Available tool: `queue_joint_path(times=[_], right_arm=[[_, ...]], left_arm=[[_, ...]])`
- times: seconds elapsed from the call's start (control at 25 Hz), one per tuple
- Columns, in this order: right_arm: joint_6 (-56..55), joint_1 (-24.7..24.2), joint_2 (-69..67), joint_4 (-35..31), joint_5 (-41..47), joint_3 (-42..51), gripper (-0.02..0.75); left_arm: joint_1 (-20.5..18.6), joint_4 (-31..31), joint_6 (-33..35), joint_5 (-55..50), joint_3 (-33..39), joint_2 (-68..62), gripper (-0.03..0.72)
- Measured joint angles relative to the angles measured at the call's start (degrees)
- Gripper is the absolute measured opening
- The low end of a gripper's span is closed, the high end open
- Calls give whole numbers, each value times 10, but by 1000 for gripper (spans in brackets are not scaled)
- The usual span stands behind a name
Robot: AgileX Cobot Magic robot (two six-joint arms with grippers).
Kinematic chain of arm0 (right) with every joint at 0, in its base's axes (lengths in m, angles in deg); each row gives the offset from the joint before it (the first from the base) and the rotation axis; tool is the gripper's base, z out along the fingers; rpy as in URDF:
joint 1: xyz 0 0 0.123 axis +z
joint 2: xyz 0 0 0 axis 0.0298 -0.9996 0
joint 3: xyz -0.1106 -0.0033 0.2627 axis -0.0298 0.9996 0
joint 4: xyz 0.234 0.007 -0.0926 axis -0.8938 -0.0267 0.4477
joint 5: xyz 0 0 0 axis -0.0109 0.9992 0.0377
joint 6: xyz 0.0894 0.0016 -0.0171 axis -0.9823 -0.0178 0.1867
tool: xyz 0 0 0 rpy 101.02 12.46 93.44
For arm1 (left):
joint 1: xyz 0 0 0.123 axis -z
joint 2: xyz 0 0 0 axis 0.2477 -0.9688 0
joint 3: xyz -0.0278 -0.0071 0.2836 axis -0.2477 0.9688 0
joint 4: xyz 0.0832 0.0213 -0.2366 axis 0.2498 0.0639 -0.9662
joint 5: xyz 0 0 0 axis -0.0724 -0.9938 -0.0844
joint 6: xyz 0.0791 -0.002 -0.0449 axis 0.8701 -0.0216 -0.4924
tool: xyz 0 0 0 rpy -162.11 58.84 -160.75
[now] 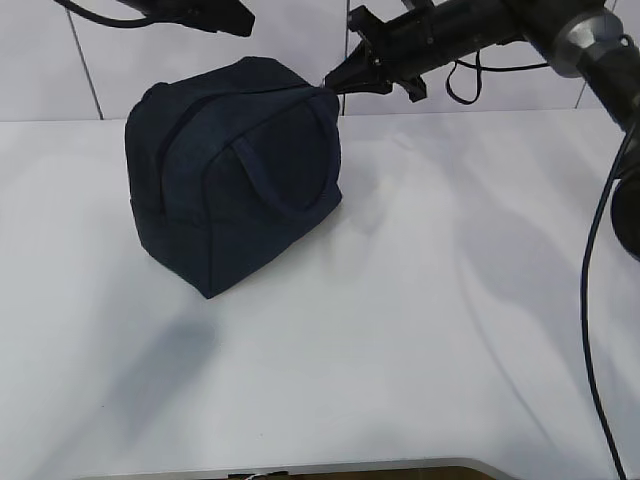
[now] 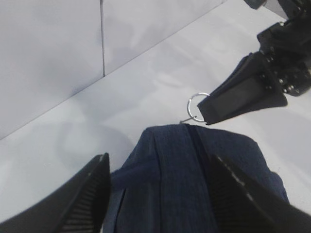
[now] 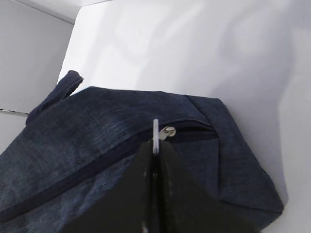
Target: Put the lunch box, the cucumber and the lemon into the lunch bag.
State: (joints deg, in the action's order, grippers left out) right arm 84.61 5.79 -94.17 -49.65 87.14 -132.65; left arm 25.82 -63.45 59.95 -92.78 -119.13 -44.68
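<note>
The dark navy lunch bag (image 1: pixel 235 175) stands on the white table, left of centre, its top zipper closed. My right gripper (image 1: pixel 330 80) is shut on the metal ring pull (image 3: pixel 155 133) at the bag's right end; the ring also shows in the left wrist view (image 2: pixel 196 107). My left gripper (image 2: pixel 158 167) is open and hovers above the bag's top (image 2: pixel 194 179), its jaws straddling the zipper seam. In the exterior view only its dark body (image 1: pixel 200 12) shows at the top edge. The lunch box, the cucumber and the lemon are out of view.
A white tiled wall (image 1: pixel 300 40) rises behind the table. The white table top (image 1: pixel 400 330) stretches in front of and to the right of the bag. A black cable (image 1: pixel 595 300) hangs down the right side.
</note>
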Motion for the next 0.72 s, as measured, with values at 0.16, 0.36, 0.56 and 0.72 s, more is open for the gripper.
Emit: queue_joint_path(times=[0.16,0.36,0.56,0.72], right_arm=[[0,0,0,2,0,0,5],[0,0,0,5,0,0,5],[3,0,0,10,0,0,5],[3,0,0,10,0,0,5]], left_arm=[[0,11,-26,-8,-34,-33,467],[6,46,-53,-24,-57,-63,467],[12,48,-66,-38,-71,-72,467],[13,48,-78,-62,-71,-74,466]])
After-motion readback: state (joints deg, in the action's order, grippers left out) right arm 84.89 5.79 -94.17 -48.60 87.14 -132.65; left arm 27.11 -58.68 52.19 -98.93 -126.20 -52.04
